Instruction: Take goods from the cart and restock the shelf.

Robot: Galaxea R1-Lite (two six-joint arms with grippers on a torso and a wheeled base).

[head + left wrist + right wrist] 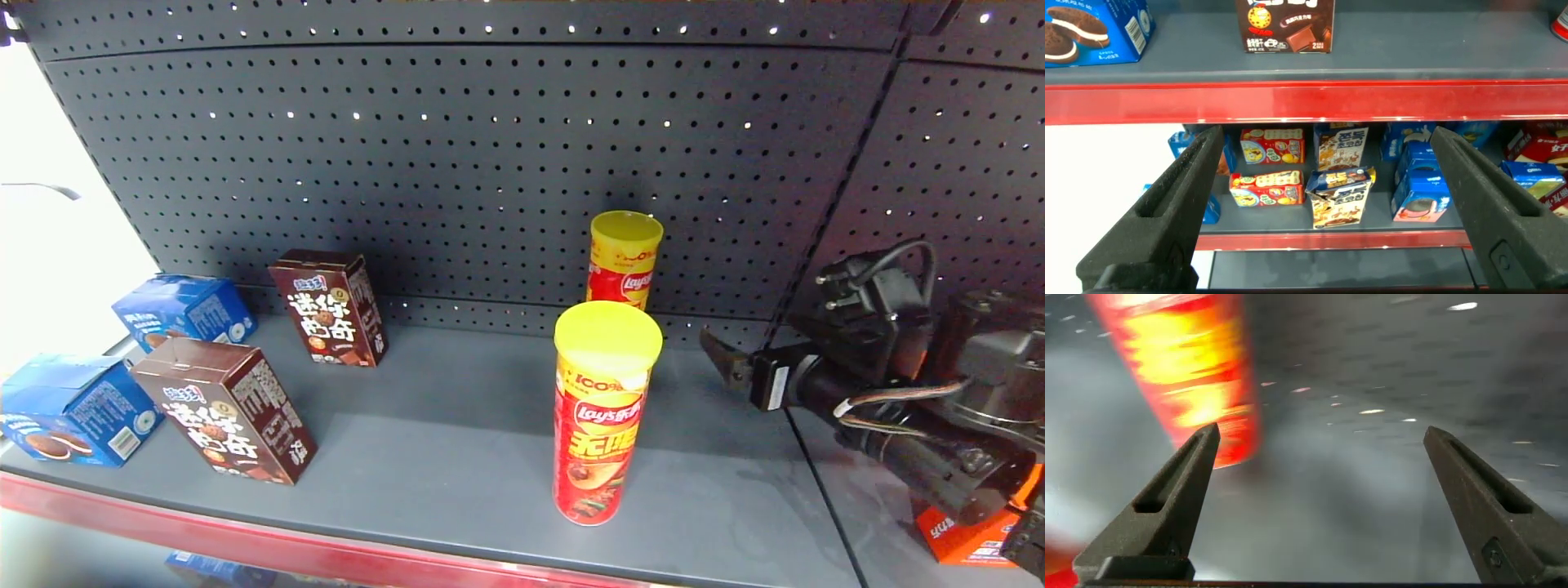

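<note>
- The shelf (pixel 457 457) is a dark grey board with a red front lip, backed by a perforated panel (pixel 490 163).
- Two chip cans stand upright on it, both with yellow lids. The front chip can (pixel 604 408) is near the middle of the board. The rear chip can (pixel 624 257) is behind it, close against the panel, and the two are apart.
- To the robot's left of the cans are two brown boxes. One (pixel 331 306) is towards the back and the other (pixel 224 420) is near the front lip.
- Farther left are two blue boxes, one at the back (pixel 184 310) and one at the front (pixel 73 408).
- The right gripper (pixel 1320 431) hangs over the shelf to the right of the cans, apart from both. It is released, with its fingers spread wide. A blurred red-and-yellow can sits just beside one finger, outside the gap.
- An orange box (pixel 967 535) lies below the right arm, on the next section of shelving.
- The left gripper (pixel 1324 131) is in front of the red lip, also released and wide apart. It faces the lower shelf (pixel 1290 239), which carries small snack boxes.
</note>
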